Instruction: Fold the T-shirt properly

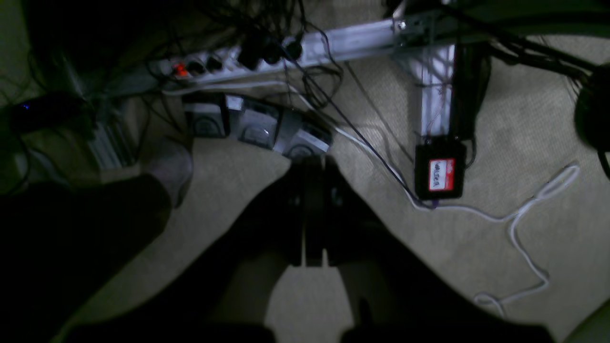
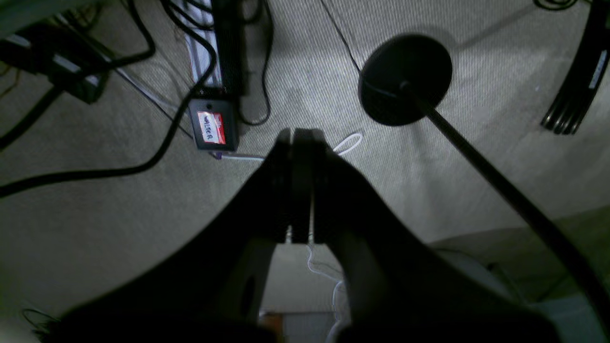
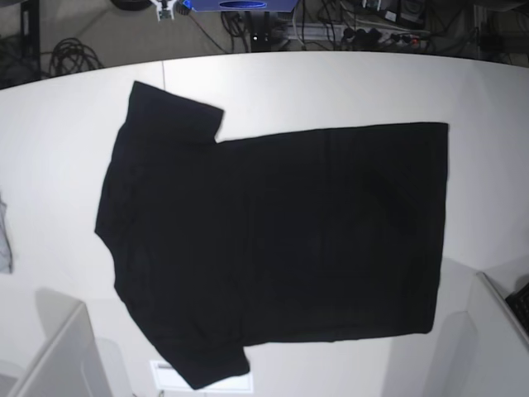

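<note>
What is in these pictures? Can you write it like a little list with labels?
shirt: black T-shirt spread flat, plain side up, sleeves toward the base view's left
table: white, shirt lies on it
grey cloth: scrap at the table's left edge
left gripper: shut, holds nothing, above the carpet
right gripper: shut, holds nothing, above the carpet too
folding: not begun

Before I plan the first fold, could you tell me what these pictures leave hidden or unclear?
- T-shirt: base view shows only its plain black upper face; the underside is hidden against the white table.
- Grey cloth: cut off by the base view's left edge.
- Both arms: absent from the base view.
- Left hand and right hand: dark, blurred, shut, over carpet, so their position relative to the T-shirt is unknown.
</note>
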Robot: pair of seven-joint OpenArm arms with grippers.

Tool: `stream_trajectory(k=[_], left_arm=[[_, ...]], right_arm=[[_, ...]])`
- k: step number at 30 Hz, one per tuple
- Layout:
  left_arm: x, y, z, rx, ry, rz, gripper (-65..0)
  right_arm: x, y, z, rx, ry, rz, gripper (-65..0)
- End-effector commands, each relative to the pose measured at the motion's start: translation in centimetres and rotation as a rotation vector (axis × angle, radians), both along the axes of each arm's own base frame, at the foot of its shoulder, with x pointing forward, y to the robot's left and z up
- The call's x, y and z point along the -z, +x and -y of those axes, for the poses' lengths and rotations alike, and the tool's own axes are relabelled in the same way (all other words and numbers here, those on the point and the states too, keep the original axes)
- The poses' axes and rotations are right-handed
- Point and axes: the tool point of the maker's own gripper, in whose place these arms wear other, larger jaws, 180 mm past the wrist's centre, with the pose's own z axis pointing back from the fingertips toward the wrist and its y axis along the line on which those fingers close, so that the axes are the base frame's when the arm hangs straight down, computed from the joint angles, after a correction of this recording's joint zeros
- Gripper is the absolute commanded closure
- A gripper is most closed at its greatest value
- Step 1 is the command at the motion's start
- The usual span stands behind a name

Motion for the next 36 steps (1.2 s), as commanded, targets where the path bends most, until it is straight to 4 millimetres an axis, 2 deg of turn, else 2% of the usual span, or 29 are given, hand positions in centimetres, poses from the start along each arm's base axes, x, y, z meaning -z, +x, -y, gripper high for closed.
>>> stream_trajectory(k=[1, 4, 9, 16, 20, 22, 25, 27, 32, 36], left_arm=[[-0.7, -1.1, -0.1, 0.009, 0.001, 0.004, 0.0], [-2.2, -1.0, -1.1, 0.04, 0.012, 0.042, 0.0], [-4.6, -0.8, -0.7, 0.053, 0.003, 0.101, 0.0], [-9.3, 1.2, -3.3, 0.036, 0.063, 0.226, 0.0], [-10.6, 2.8, -5.0, 0.047, 0.097, 0.272, 0.0], [-11.5, 3.3, -5.1, 0.052, 0.102, 0.294, 0.0], [-13.5, 4.9, -4.2, 0.079, 0.087, 0.357, 0.0], [-15.4, 6.5, -3.5, 0.098, 0.076, 0.417, 0.0], [-19.7, 8.9, -1.8, 0.147, 0.048, 0.52, 0.0], [-22.2, 11.1, -0.7, 0.162, 0.032, 0.599, 0.0]], right_arm=[[-0.5, -0.3, 1.1, 0.032, -0.026, 0.008, 0.0], [-2.1, -0.4, 2.8, 0.081, -0.064, 0.035, 0.0], [-5.3, 0.2, 3.1, 0.074, -0.079, 0.085, 0.0], [-9.5, 1.4, 2.7, 0.088, -0.086, 0.133, 0.0], [-10.9, 2.3, 3.5, 0.121, -0.111, 0.147, 0.0], [-11.6, 3.2, 4.5, 0.136, -0.132, 0.168, 0.0], [-13.2, 5.2, 5.8, 0.151, -0.165, 0.221, 0.0], [-14.6, 6.7, 6.8, 0.163, -0.188, 0.255, 0.0], [-18.1, 9.9, 8.2, 0.207, -0.232, 0.334, 0.0], [-20.5, 13.5, 9.4, 0.246, -0.264, 0.435, 0.0]])
